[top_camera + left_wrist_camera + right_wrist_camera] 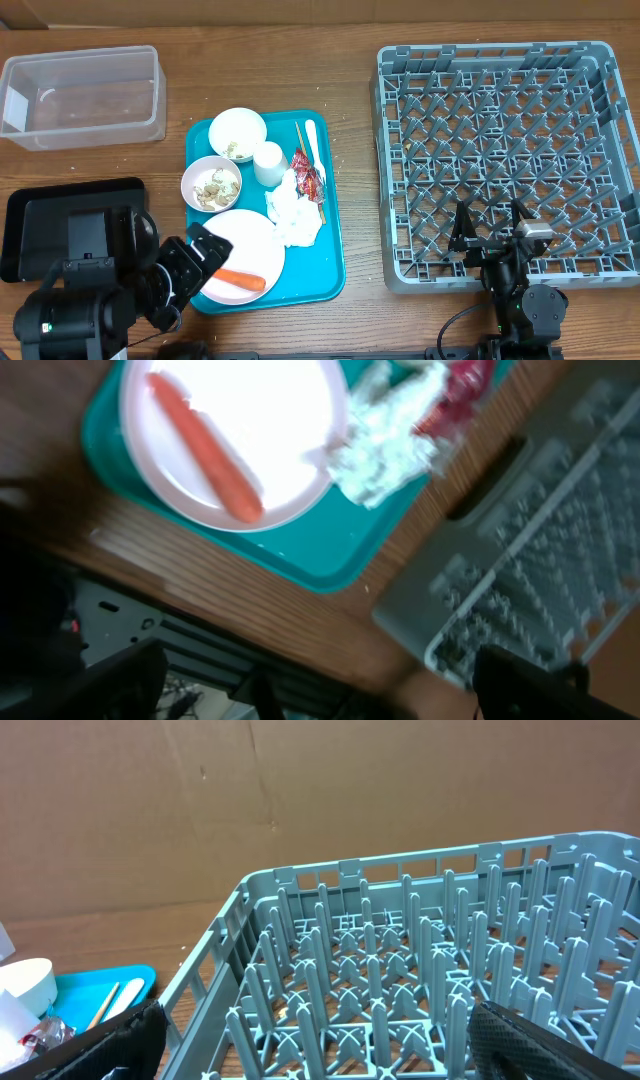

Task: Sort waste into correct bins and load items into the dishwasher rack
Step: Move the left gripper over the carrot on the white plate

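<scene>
A smooth orange carrot (pixel 240 280) lies slantwise on the white plate (pixel 252 243) at the teal tray's (pixel 330 255) near end. Left gripper (pixel 192 268), beside that end, and right gripper (pixel 490 228) both stand wide, empty.

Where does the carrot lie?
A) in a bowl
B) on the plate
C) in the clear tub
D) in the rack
B: the carrot lies on the plate, which sits on the teal tray.
</scene>
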`<state>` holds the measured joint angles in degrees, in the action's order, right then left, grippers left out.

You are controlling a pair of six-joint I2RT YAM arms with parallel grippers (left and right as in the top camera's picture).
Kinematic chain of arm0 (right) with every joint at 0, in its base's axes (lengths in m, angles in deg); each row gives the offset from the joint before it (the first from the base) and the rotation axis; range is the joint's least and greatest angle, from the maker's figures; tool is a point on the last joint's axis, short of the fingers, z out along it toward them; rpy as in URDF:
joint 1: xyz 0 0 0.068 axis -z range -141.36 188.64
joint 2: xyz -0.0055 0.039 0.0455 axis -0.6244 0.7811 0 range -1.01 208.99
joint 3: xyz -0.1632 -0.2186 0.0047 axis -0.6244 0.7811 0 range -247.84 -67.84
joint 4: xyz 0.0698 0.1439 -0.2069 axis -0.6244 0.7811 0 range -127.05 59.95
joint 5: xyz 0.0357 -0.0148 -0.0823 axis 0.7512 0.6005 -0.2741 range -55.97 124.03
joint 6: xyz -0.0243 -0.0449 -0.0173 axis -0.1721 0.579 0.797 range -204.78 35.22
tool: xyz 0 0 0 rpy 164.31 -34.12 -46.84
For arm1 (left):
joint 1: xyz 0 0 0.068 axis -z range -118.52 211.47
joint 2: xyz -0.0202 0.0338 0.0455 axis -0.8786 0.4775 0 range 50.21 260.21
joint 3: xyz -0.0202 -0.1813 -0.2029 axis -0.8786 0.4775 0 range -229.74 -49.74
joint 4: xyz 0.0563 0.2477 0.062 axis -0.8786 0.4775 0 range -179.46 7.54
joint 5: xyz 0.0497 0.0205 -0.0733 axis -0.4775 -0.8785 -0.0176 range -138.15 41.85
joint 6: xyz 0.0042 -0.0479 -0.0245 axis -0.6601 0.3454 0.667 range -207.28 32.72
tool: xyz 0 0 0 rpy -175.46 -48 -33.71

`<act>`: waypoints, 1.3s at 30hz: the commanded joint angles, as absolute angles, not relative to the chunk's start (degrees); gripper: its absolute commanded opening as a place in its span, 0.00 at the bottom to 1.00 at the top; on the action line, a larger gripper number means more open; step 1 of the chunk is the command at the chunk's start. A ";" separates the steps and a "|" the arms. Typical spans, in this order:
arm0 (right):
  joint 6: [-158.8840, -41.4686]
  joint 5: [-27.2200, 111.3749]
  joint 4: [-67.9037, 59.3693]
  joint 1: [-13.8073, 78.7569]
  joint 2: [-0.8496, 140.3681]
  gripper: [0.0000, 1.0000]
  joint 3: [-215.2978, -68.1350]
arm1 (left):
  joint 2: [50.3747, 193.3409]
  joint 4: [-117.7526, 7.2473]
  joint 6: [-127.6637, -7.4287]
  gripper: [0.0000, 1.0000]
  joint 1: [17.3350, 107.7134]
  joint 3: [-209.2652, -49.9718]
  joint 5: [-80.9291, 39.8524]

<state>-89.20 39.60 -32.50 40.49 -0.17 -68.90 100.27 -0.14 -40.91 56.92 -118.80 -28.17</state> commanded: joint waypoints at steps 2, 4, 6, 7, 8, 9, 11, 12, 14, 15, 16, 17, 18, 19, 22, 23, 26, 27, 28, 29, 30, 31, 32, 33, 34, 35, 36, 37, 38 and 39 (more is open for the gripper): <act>-88.83 39.25 -32.67 40.59 -0.78 1.00 -68.29 | 100.36 -0.21 -25.24 1.00 56.61 -115.19 -36.23; -88.83 39.25 -32.67 40.59 -0.78 1.00 -68.29 | 100.36 -0.38 -23.69 1.00 56.61 -113.07 -35.86; -88.83 39.25 -32.67 40.59 -0.78 1.00 -68.31 | 100.36 -0.47 -22.60 1.00 56.63 -110.78 -35.07; -88.83 39.25 -32.67 40.59 -0.78 1.00 -68.31 | 100.36 -0.86 -22.47 1.00 56.63 -109.49 -34.72; -88.83 39.25 -32.67 40.59 -0.78 1.00 -68.29 | 100.36 -1.71 -22.49 1.00 56.63 -107.91 -33.76; -88.83 39.25 -32.67 40.59 -0.78 1.00 -68.31 | 100.36 -2.94 -22.51 1.00 56.63 -106.23 -32.76; -88.83 39.25 -32.67 40.59 -0.78 1.00 -68.29 | 100.36 -5.32 -22.51 1.00 56.63 -103.41 -30.99; -88.83 39.25 -32.67 40.59 -0.78 1.00 -68.29 | 100.36 -6.61 -22.51 1.00 56.63 -101.97 -30.20; -88.83 39.25 -32.67 40.59 -0.78 1.00 -68.31 | 100.36 -9.12 -22.51 1.00 56.63 -98.93 -28.95; -88.83 39.25 -32.67 40.59 -0.78 1.00 -68.29 | 100.36 -10.96 -22.49 1.00 56.63 -96.66 -28.58; -88.83 39.25 -32.67 40.59 -0.78 1.00 -68.31 | 100.36 -11.81 -22.51 1.00 56.63 -95.57 -28.56; -88.83 39.25 -32.67 40.59 -0.78 1.00 -68.29 | 100.36 -12.66 -22.49 1.00 56.63 -94.45 -28.52; -88.83 39.25 -32.67 40.59 -0.78 1.00 -68.31 | 100.36 -13.45 -22.51 1.00 56.63 -93.34 -28.56; -88.83 39.25 -32.67 40.59 -0.78 1.00 -68.29 | 100.36 -14.13 -22.49 1.00 56.63 -92.18 -28.63; -88.85 39.25 -32.67 40.59 -0.78 1.00 -68.29 | 100.36 -17.34 -22.49 1.00 56.68 -89.53 -28.82; -88.83 39.25 -32.67 40.59 -0.78 1.00 -68.31 | 100.38 -18.13 -22.49 1.00 56.68 -89.10 -28.82; -88.83 39.25 -32.67 40.59 -0.78 1.00 -68.31 | 100.75 -19.55 -22.49 1.00 56.68 -88.70 -28.76; -88.83 39.25 -32.67 40.59 -0.78 1.00 -68.31 | 100.89 -19.92 -22.51 1.00 56.68 -88.70 -28.60; -88.83 39.25 -32.65 40.59 -0.78 1.00 -68.31 | 101.15 -20.21 -22.55 1.00 56.68 -88.70 -28.60; -88.83 39.25 -32.67 40.59 -0.78 1.00 -68.29 | 101.21 -20.45 -22.86 1.00 56.68 -88.72 -28.60; -88.83 39.25 -32.67 40.59 -0.78 1.00 -68.31 | 101.37 -20.60 -23.01 1.00 56.68 -88.70 -28.65; -88.83 39.25 -32.67 40.59 -0.78 1.00 -68.29 | 101.48 -20.51 -22.97 1.00 56.68 -88.70 -28.60; -88.83 39.25 -32.67 40.59 -0.78 1.00 -68.29 | 101.56 -20.55 -22.95 1.00 56.66 -88.70 -28.36; -88.83 39.25 -32.67 40.59 -0.78 1.00 -68.29 | 101.59 -20.60 -22.95 1.00 56.66 -88.70 -28.17; -88.83 39.25 -32.67 40.59 -0.78 1.00 -68.31 | 101.59 -20.60 -22.95 1.00 56.66 -88.70 -28.28; -88.83 39.25 -32.67 40.59 -0.78 1.00 -68.29 | 101.56 -20.55 -22.95 1.00 56.66 -88.70 -28.19; -88.83 39.25 -32.67 40.59 -0.78 1.00 -68.29 | 101.59 -20.51 -23.01 1.00 56.66 -88.72 -27.03; -88.83 39.25 -32.67 40.59 -0.78 1.00 -68.29 | 101.59 -20.77 -23.80 1.00 56.68 -88.75 -24.91; -88.83 39.25 -32.67 40.59 -0.78 1.00 -68.31 | 101.56 -22.08 -25.96 1.00 56.68 -88.75 -22.53; -88.83 39.25 -32.67 40.59 -0.78 1.00 -68.29 | 101.56 -24.25 -29.53 1.00 56.68 -88.81 -19.75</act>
